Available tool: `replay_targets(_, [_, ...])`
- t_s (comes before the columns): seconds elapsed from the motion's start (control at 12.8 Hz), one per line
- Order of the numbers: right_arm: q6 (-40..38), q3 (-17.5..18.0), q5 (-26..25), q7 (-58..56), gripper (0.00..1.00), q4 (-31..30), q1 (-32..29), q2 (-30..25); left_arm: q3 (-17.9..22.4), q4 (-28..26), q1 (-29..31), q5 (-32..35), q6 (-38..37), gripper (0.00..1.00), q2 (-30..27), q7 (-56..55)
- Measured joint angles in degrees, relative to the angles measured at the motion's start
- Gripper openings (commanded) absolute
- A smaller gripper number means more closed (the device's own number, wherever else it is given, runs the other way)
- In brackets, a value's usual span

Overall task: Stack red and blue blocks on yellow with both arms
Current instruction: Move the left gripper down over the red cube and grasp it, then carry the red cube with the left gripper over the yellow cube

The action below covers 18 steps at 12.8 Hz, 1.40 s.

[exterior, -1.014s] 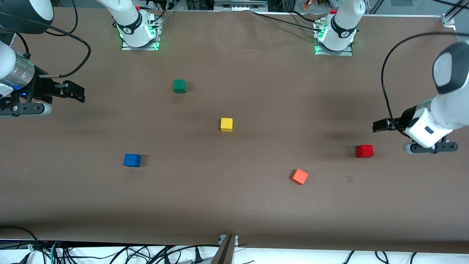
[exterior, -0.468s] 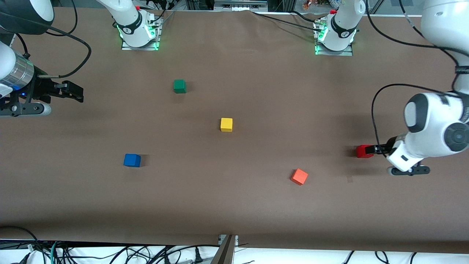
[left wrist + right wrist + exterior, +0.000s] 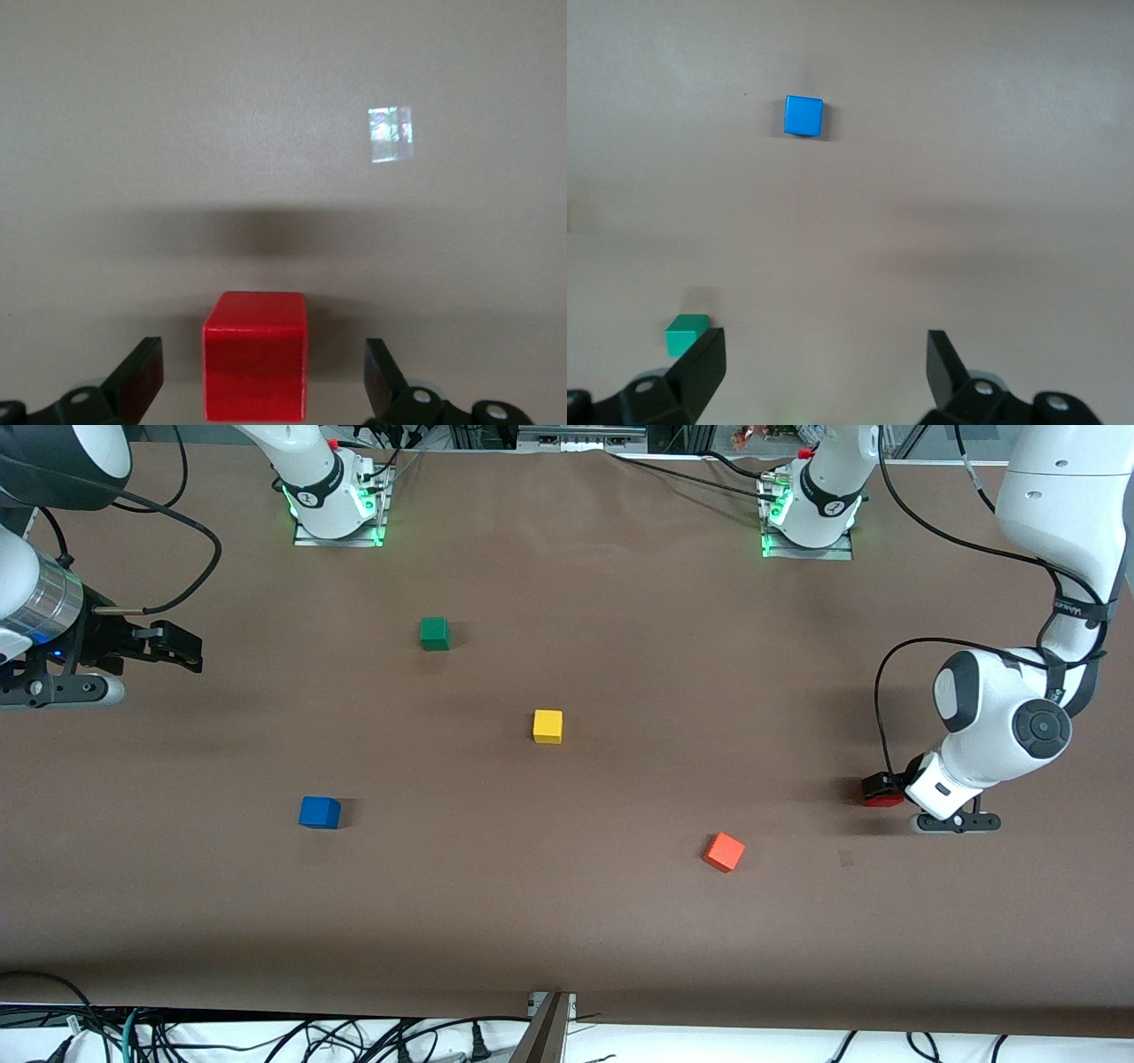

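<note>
We are holding our left gripper low at the red block, fingers spread apart on either side of it, not touching. Our right gripper is waiting, spread wide, above the right arm's end of the table. The blue block is sitting nearer the front camera than the yellow block.

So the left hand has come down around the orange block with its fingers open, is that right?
Not quite. The block between the open fingers of the left hand is the red block, not the orange one, as the left wrist view shows. The orange block lies apart on the table, nearer the front camera.
</note>
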Motion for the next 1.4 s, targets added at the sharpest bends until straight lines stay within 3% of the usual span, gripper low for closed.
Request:
replay_targets(0.23, [0.0,0.0,0.0,0.0,1.00,0.0,0.0,0.0,0.0,-3.3,0.1,0.0,4.3,1.00,0.0,0.4])
replay_targets(0.31, [0.0,0.0,0.0,0.0,1.00,0.0,0.0,0.0,0.0,-4.1,0.1,0.0,5.1,0.92,0.0,0.5])
replay_targets(0.39, [0.0,0.0,0.0,0.0,1.00,0.0,0.0,0.0,0.0,-4.5,0.1,0.0,5.3,0.60,0.0,0.5])
replay_targets(0.47, [0.0,0.0,0.0,0.0,1.00,0.0,0.0,0.1,0.0,-4.6,0.1,0.0,5.4,0.38,0.0,0.7])
replay_targets(0.62, [0.0,0.0,0.0,0.0,1.00,0.0,0.0,0.2,0.0,-4.7,0.1,0.0,5.4,0.08,-0.2,1.0])
replay_targets(0.7, [0.0,0.0,0.0,0.0,1.00,0.0,0.0,0.3,0.0,-4.7,0.1,0.0,5.4,0.00,-0.3,1.1])
replay_targets(1.09, [0.0,0.0,0.0,0.0,1.00,0.0,0.0,0.4,-1.2,-4.3,0.5,0.0,5.7,0.00,-2.4,1.4])
replay_targets(1.25, [0.0,0.0,0.0,0.0,1.00,0.0,0.0,0.4,-4.9,-2.9,0.5,0.0,3.1,0.00,-4.3,-0.7])
replay_targets(1.4, [0.0,0.0,0.0,0.0,1.00,0.0,0.0,0.4,-11.5,0.5,0.4,0.0,-3.0,0.00,-5.4,-9.3])
